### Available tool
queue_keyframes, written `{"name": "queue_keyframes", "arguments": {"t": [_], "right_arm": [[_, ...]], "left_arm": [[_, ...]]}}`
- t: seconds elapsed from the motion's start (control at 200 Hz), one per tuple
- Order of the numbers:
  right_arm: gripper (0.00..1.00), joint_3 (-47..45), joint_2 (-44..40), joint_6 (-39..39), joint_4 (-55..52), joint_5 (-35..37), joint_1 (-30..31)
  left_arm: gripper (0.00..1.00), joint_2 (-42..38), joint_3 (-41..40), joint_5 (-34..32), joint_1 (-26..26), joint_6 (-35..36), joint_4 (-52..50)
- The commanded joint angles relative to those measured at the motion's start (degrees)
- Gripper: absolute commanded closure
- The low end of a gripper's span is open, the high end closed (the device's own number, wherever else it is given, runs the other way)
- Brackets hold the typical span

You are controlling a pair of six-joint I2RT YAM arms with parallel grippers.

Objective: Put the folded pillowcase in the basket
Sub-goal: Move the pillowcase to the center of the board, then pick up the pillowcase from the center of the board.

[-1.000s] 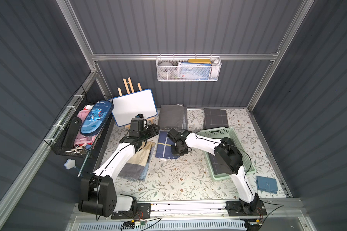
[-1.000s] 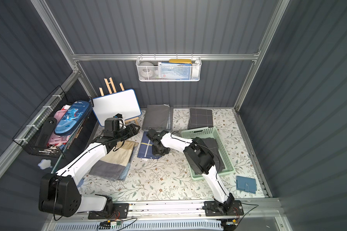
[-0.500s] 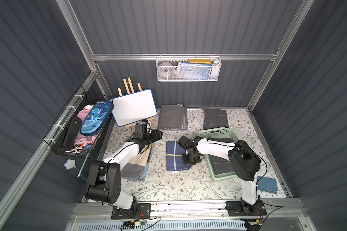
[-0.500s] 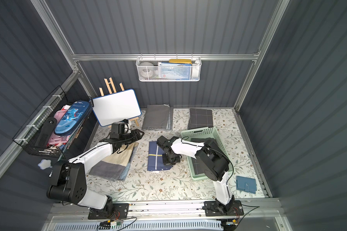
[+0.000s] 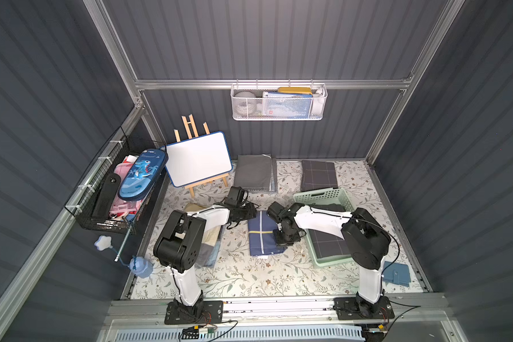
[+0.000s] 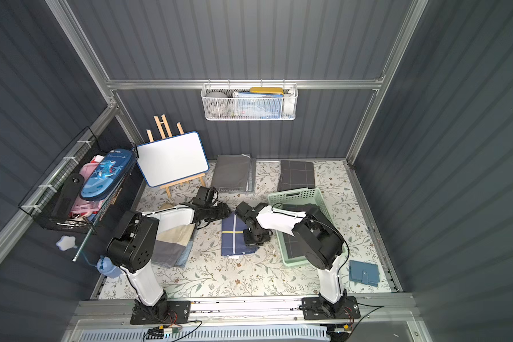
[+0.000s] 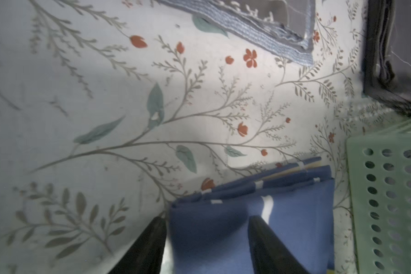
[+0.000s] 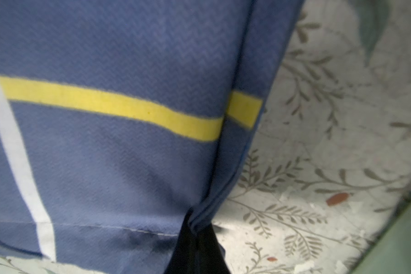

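Pinching the cloth, that's the right pincer [image 8: 193, 226]: its black tips are pressed together on the pillowcase [image 8: 105, 154], right at the folded side edge. The yellow stripe runs across the blue cloth just ahead of the grip, and a white stripe crosses it further over.

In both top views the pillowcase [image 5: 259, 242] [image 6: 233, 239] lies flat on the floral surface [image 5: 249, 281], just beside the basket [image 5: 320, 197] [image 6: 293, 195] and not in it. The right arm reaches across the basket's rim to get there.

Over to the left pincer [image 7: 207, 219]: it is spread wide at the pillowcase's far corner. One finger [image 7: 152, 242] sits on the surface just outside the cloth's edge, and the other is over the blue cloth itself. Whether that one touches the cloth I cannot tell. The stacked folds of the pillowcase [image 7: 247, 197] show plainly here, with the basket's perforated mint wall [image 7: 387, 201] close alongside.

Inside the basket a dark checked cloth [image 5: 328, 244] lies flat on the bottom.
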Motion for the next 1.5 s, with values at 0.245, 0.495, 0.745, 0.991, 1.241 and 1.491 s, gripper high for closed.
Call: {"name": "queue_keyframes", "arguments": {"t": [0.245, 0.495, 0.745, 0.991, 1.241, 1.491], "right_arm": [[1.00, -4.91, -1.07, -0.12, -0.18, -1.04, -0.11], [1.00, -4.48, -0.53, 0.46, 0.42, -2.00, -0.08], [1.00, -3.64, -0.35, 0.81, 0.90, -2.67, 0.01], [1.00, -4.56, -1.66, 1.25, 0.90, -2.14, 0.01], [1.00, -6.59, -6.27, 4.38, 2.59, 2.87, 0.27], [1.00, -1.38, -17.37, 3.58, -5.94, 11.30, 0.42]], "left_arm": [[0.35, -6.62, -1.80, 1.34, 0.32, -1.52, -2.08], [0.40, -3.67, -7.48, 0.90, 0.06, -5.29, 2.47], [0.42, -2.49, -9.36, 6.52, 0.06, -4.75, 10.20], [0.88, 1.59, -7.18, 5.70, -0.01, -3.92, 9.30], [1.00, -3.47, -8.90, 3.20, -0.07, -5.85, 9.35], [1.00, -15.23, 0.12, -1.43, -6.13, -6.83, 0.02]]}}
